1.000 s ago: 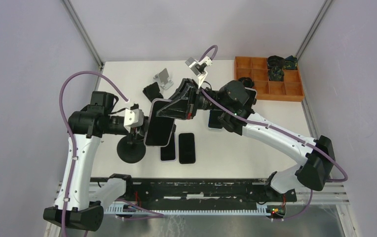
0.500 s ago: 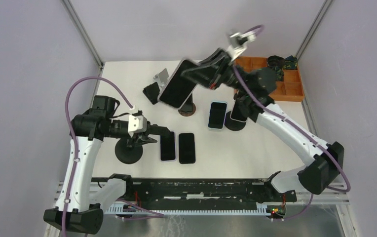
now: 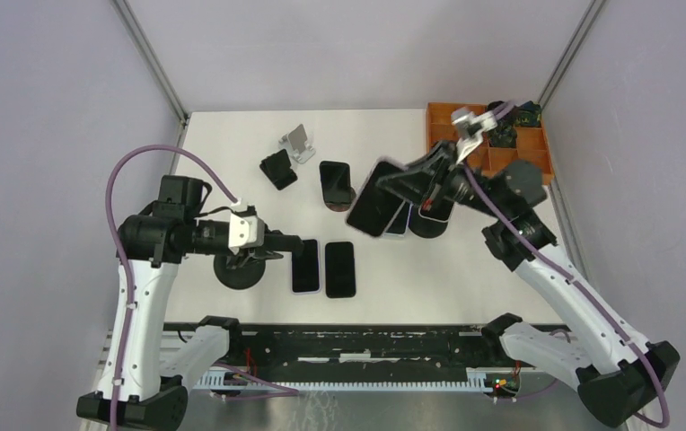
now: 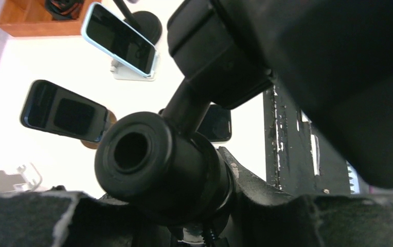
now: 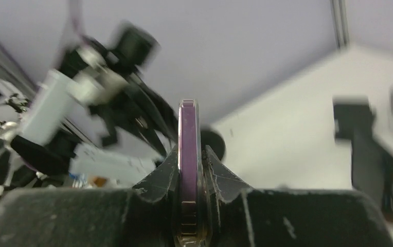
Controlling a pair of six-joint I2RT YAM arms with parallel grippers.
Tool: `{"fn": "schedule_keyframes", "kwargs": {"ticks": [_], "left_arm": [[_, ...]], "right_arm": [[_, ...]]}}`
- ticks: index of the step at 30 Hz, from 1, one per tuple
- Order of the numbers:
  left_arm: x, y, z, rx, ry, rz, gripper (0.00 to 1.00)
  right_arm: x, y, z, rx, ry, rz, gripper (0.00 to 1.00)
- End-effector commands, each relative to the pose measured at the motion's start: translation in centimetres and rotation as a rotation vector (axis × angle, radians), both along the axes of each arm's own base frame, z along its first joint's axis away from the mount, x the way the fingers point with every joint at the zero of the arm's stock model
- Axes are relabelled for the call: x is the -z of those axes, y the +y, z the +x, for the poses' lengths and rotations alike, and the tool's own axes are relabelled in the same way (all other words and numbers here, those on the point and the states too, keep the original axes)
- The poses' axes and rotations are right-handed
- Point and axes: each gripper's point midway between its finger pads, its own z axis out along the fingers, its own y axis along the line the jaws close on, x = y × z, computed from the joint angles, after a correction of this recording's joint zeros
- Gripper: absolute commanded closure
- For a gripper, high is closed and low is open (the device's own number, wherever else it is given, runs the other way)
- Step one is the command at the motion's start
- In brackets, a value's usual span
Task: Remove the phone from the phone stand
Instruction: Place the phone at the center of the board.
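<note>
- The right gripper [image 5: 190, 157] is clamped on the phone [image 5: 188, 121]. In its wrist view both fingers [image 5: 159, 181] press the flat faces, and the purple edge stands upright between them.
- From above, the phone [image 3: 373, 199] hangs in the air off the gripper's tip, with its dark screen tilted up. It is well apart from the phone stand [image 3: 236, 275].
- Just beneath the held phone sit a light-blue phone [image 3: 400, 221] and a black round base [image 3: 430, 226], both partly hidden by it.
- Behind the right gripper, by the far right corner, lies an orange compartment tray [image 3: 494, 163].
- The left gripper [image 3: 278, 243] is closed on the neck of the phone stand. In its wrist view the stand's black cylinder [image 4: 156, 164] sits between the pads [image 4: 27, 218].
- The stand's round base hangs in the air directly under that gripper.
- Just beyond the left fingertips two dark phones [image 3: 304, 267] [image 3: 340, 268] lie flat side by side.
- Further out from the left gripper, a dark phone [image 3: 334, 180] leans on a brown round stand [image 3: 340, 204].
- Near it are a small black stand [image 3: 277, 169] and a silver stand [image 3: 297, 142].
</note>
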Motion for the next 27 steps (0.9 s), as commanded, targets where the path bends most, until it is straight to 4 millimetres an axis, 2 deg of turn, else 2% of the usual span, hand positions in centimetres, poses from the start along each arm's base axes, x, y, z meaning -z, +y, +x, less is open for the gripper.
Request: {"fn": "schedule_keyframes", "kwargs": {"ticks": [1,4,8,11,14,20,27], "left_arm": [[-4.5,-0.8,1.1,-0.001,-0.124,-0.083,0.98],[-5.0,-1.0,1.2,-0.001,-0.119,-0.104,0.98],[-5.2,-1.1,1.2,0.001,-0.129,-0.108,0.98],[-5.5,-1.0,1.0,-0.003,-0.135,-0.109,0.98],[-5.7,-1.0,0.7,-0.005,-0.140,-0.110,0.98],[-5.2,-1.0,0.8,-0.005,-0.132,-0.105,0.98],[-5.1,-1.0,1.1,-0.001,-0.136,-0.101,0.98]], "right_arm": [[17.3,-0.6,0.1,0.039,0.328,-0.372,1.00],[23.0,-1.5,-1.0,0.057,0.426,-0.440,1.00],[28.9,-2.0,-1.8,0.063,0.527,-0.497,1.00],[31.7,-2.3,-1.2,0.094,0.540,-0.542,1.00],[32.9,-2.1,-0.6,0.103,0.543,-0.542,1.00],[33.6,-0.2,-0.1,0.052,0.563,-0.523,1.00],[36.2,1.8,-0.9,0.019,0.603,-0.589,1.00]]}}
